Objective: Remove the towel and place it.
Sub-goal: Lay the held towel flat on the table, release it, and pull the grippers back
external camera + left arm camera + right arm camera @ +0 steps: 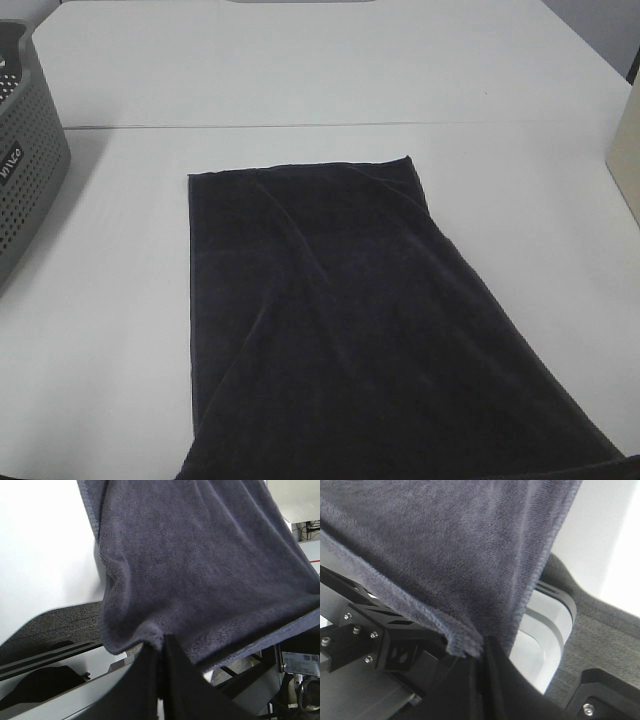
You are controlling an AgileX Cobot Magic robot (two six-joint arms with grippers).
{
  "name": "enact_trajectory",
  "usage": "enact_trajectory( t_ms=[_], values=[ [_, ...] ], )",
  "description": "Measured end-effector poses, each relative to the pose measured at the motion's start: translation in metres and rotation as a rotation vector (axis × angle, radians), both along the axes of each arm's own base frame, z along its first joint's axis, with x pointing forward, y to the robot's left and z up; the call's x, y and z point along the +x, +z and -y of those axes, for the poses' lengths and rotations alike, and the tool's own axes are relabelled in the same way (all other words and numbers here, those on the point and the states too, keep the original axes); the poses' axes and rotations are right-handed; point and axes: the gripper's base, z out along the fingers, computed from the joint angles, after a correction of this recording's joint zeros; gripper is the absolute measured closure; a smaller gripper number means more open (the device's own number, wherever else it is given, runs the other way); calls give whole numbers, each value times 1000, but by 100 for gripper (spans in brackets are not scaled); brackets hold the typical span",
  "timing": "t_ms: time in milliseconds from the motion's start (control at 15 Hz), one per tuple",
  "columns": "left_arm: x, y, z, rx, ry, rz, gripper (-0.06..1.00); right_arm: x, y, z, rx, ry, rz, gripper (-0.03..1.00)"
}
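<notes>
The towel is a large dark navy cloth spread across the white table, its far edge flat and its near end running off the bottom of the exterior high view. My left gripper is shut on the towel's near left corner, beyond the table's front edge. My right gripper is shut on the towel's near right corner. Both corners hang pinched between black fingers. Neither gripper shows clearly in the exterior high view.
A grey perforated basket stands at the table's left edge. A beige object sits at the right edge. A seam crosses the table behind the towel. Below the front edge are robot frame parts and grey floor.
</notes>
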Motion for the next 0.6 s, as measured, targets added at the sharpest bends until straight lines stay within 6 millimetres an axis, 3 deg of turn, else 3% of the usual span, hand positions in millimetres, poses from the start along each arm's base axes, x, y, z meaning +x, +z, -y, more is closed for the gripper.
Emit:
enact_trajectory(
  t_ms=[200,333,600],
  values=[
    [1,-2,0,12,1,-12,94,-4,0,0,-5,-134,-49,96],
    [4,-10,1,35,-9,-91,94,-11,-13,-1,0,-233,-151,96],
    [5,-25,2,85,-74,-194,94,-14,-16,-5,44,-264,-192,96]
  ],
)
